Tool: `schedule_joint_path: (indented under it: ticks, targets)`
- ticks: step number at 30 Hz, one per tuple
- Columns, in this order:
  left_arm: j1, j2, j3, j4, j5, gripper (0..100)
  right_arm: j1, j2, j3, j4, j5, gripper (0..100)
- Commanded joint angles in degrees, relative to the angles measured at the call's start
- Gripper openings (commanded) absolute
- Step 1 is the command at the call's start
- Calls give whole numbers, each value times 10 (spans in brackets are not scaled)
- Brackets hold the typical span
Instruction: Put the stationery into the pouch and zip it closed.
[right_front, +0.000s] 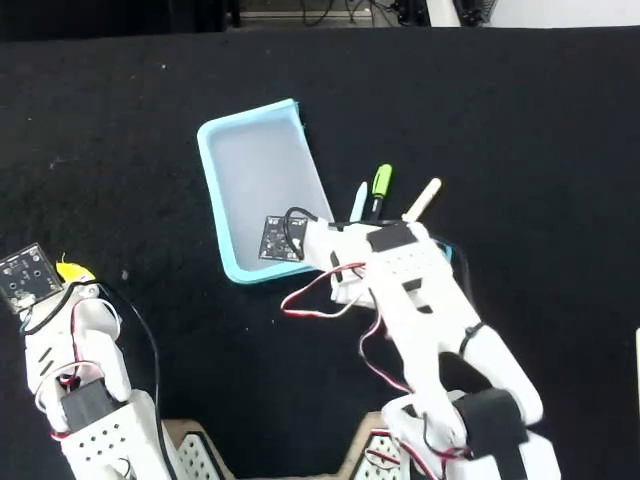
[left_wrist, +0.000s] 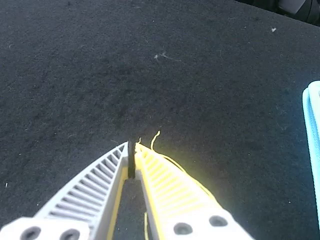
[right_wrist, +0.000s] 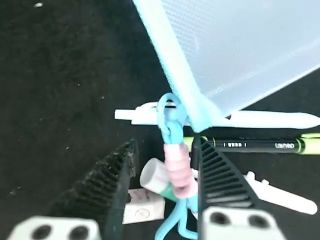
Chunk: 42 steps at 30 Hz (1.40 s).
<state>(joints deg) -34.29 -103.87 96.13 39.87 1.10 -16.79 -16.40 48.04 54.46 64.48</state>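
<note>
Nothing packed yet, I judge. The left tool (left_wrist: 132, 150) is closed tip to tip, empty, over bare surface (left_wrist: 150, 60) well apart from the pouch (right_front: 260, 180). The right tool (right_wrist: 165, 145) has jaws spread either side of the pink zip pull (right_wrist: 177, 167) at the pouch corner, gripping nothing. The pens (right_wrist: 250, 145) lie outside, just beside that corner. Packing and zipping remain. One pen's barrel carries print; I leave it unread.

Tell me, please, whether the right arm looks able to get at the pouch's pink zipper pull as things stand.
Probably yes: the right gripper has its fingers open either side of the pink zipper pull, with nothing else between them, though the pens lie close behind.
</note>
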Motion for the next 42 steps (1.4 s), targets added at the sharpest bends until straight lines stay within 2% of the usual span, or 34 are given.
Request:
schedule_joint_path:
  ticks: [1,10,14,16,18,22,29,33,37,42]
  targets:
    - [-4,-5,9,3,0,33,1,16,-8,-16,5,178]
    - [-4,-5,9,3,0,33,68,26,-6,-73,23,168]
    - [-4,-5,9,3,0,33,66,22,-7,-77,22,3]
    - [-4,-5,9,3,0,33,67,16,-10,-72,5,28]
    - [-4,-5,9,3,0,33,67,-4,-10,-68,-25,9]
    - [-4,-5,9,3,0,33,65,-83,-7,-3,-64,10]
    - [-4,-5,9,3,0,33,91,-206,-4,185,-122,11]
    - [-4,-5,9,3,0,33,136,-211,32,220,-120,11]
    - [-4,-5,9,3,0,33,216,-216,46,220,-120,11]
    - [-4,-5,9,3,0,33,303,-212,36,182,-122,11]
